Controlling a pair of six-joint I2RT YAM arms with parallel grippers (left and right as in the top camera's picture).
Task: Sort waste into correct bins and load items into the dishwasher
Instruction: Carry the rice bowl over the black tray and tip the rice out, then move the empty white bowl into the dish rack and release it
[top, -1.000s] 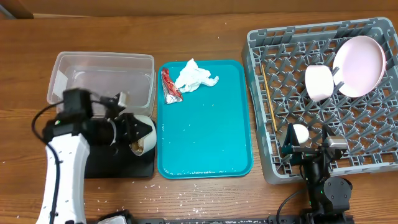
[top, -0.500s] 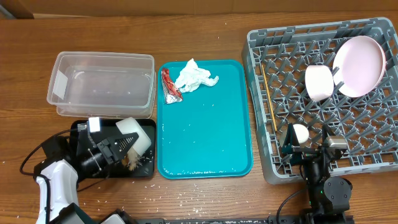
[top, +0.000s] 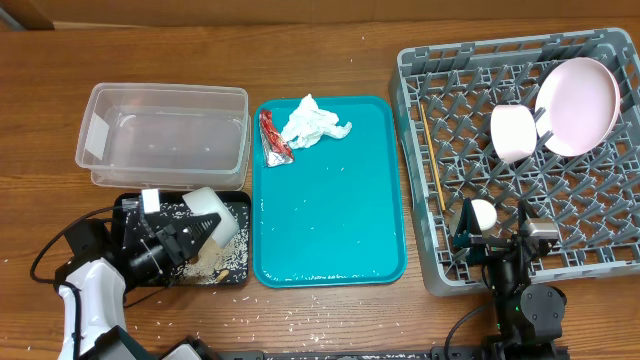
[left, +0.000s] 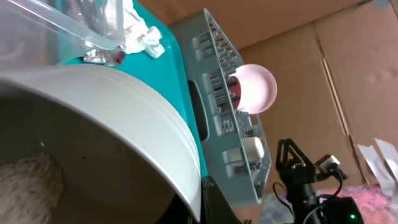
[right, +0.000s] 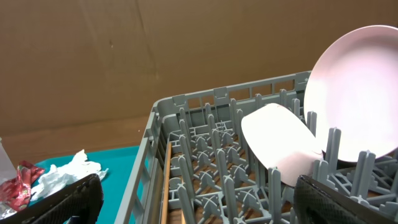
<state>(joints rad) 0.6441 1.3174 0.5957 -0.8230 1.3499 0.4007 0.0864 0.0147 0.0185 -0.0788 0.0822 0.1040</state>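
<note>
One hand is doing the work: your left hand (top: 192, 238) is clamped on the rim of the cream-white bowl (top: 212, 213), which it holds tipped on its side just above the black tray (top: 128, 204), mouth turned toward the tray floor. Under and beside the bowl, rice-like crumbs (top: 205, 262) lie scattered in that tray, so I judge the scraping to be about finished. The clear tub (top: 165, 140) sits just behind the black tray. What the coming move turns on is direction: the dish rack (top: 470, 170) lies well off to the right of your left hand, with the whole teal tray (top: 330, 215) between them, so the bowl has to cross over it. On the tray's far end the tissue (top: 313, 122) and the wrapper (top: 272, 138) lie touching, near the tub and closer to your left arm. In the rack, the plate (top: 578, 105) and pink bowl (top: 515, 133) stand among pegs and a chopstick (top: 432, 160) lies along the left side. Your right hand (right: 198, 186) rests at the rack's near edge, fingers spread and holding nothing
</note>
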